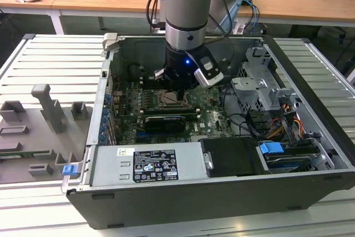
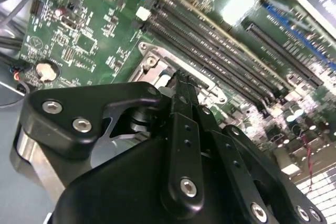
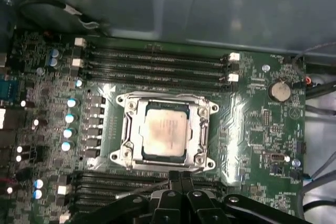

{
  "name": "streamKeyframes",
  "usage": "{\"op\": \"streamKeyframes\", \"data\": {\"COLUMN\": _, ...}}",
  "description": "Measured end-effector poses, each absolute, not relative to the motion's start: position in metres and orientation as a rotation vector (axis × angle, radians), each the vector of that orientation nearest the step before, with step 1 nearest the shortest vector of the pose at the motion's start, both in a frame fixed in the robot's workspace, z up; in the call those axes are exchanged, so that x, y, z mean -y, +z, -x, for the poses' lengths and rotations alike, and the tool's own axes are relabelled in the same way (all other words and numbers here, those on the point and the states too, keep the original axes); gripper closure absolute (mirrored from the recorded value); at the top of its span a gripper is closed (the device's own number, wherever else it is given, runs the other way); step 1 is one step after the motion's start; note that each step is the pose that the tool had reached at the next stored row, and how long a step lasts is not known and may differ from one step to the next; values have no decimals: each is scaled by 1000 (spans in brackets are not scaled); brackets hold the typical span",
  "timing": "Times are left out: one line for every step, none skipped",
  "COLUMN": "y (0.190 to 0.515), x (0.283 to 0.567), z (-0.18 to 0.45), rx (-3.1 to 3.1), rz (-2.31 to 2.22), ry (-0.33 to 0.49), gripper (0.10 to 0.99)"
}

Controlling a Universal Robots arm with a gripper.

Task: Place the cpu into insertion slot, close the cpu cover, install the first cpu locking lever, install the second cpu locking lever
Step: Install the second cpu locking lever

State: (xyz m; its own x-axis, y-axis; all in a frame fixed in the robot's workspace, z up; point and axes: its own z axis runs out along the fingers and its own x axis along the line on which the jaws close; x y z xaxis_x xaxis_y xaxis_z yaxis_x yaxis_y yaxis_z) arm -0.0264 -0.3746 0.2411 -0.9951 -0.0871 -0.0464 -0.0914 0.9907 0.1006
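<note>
Your gripper (image 3: 181,178) hung low inside the open computer case (image 1: 310,187), fingers pressed together and holding nothing, just beside the insertion slot (image 3: 124,153). The cpu (image 3: 165,136) lay seated in that slot, framed by the lowered cpu cover (image 3: 195,132).

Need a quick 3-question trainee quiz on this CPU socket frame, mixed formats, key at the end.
1. True or false: the cpu already sits in the slot.
2. Multiple choice: in the first wrist view, the cover is (A) raised upright, (B) lying flat around the cpu, (C) removed from the board.
3. Fill in: in the first wrist view, the hand is beside the socket's edge, with its fingers pressed ____.

Key: 1 true; 2 B; 3 together.
</note>
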Motion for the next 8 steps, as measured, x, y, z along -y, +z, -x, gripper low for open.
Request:
{"op": "streamKeyframes", "data": {"y": 241, "x": 377, "z": 26, "rx": -3093, "rz": 139, "ry": 159, "gripper": 980}}
{"op": "streamKeyframes", "data": {"y": 241, "x": 378, "z": 26, "rx": -3092, "rz": 139, "ry": 159, "gripper": 980}}
{"op": "streamKeyframes", "data": {"y": 241, "x": 380, "z": 26, "rx": -3092, "rz": 139, "ry": 159, "gripper": 980}}
{"op": "streamKeyframes", "data": {"y": 241, "x": 381, "z": 26, "rx": -3092, "rz": 139, "ry": 161, "gripper": 980}}
{"op": "streamKeyframes", "data": {"y": 241, "x": 382, "z": 26, "rx": -3094, "rz": 139, "ry": 166, "gripper": 980}}
{"op": "streamKeyframes", "data": {"y": 241, "x": 383, "z": 26, "rx": -3095, "rz": 138, "ry": 168, "gripper": 980}}
{"op": "streamKeyframes", "data": {"y": 241, "x": 383, "z": 28, "rx": -3095, "rz": 138, "ry": 169, "gripper": 980}}
{"op": "streamKeyframes", "data": {"y": 241, "x": 383, "z": 30, "rx": -3095, "rz": 138, "ry": 169, "gripper": 980}}
